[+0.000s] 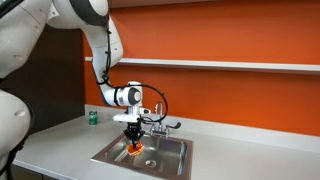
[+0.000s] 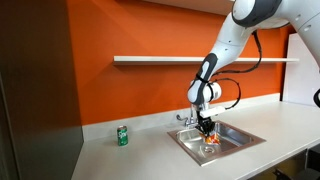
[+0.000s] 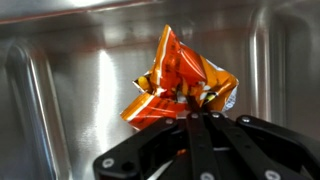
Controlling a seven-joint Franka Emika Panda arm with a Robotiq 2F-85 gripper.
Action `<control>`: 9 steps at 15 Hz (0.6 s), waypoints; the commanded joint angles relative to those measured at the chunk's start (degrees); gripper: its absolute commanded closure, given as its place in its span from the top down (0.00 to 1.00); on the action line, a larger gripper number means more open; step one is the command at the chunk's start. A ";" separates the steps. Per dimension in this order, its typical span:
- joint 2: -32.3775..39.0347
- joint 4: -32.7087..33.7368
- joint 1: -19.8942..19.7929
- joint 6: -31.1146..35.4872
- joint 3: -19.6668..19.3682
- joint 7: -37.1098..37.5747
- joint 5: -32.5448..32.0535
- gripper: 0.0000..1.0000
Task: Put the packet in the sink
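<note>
The orange-red crinkly packet (image 3: pixel 178 82) hangs pinched at its upper part between my gripper's (image 3: pixel 194 108) shut fingers. In the wrist view the steel floor and walls of the sink (image 3: pixel 60 90) lie behind it. In both exterior views the gripper (image 1: pixel 135 140) (image 2: pixel 207 133) reaches down into the square steel sink (image 1: pixel 168 162) (image 2: pixel 240 133), with the packet (image 1: pixel 137 150) (image 2: pixel 210 146) just under the fingers, well above the basin floor. The chrome two-handled tap (image 1: pixel 160 125) stands at the sink's back edge, beside the gripper.
A small green can (image 1: pixel 93 118) (image 2: pixel 123 136) stands on the grey counter (image 1: pixel 60 145), apart from the sink. An orange wall with a white shelf (image 1: pixel 230 65) runs behind. The counter's front edge is near the sink.
</note>
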 commanded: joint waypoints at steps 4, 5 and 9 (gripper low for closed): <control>4.51 0.81 -0.68 4.26 0.08 1.67 0.54 0.00; 5.05 0.88 -0.69 4.75 -0.03 1.72 0.56 0.00; 6.85 1.03 -0.74 6.20 -0.24 1.76 0.89 0.00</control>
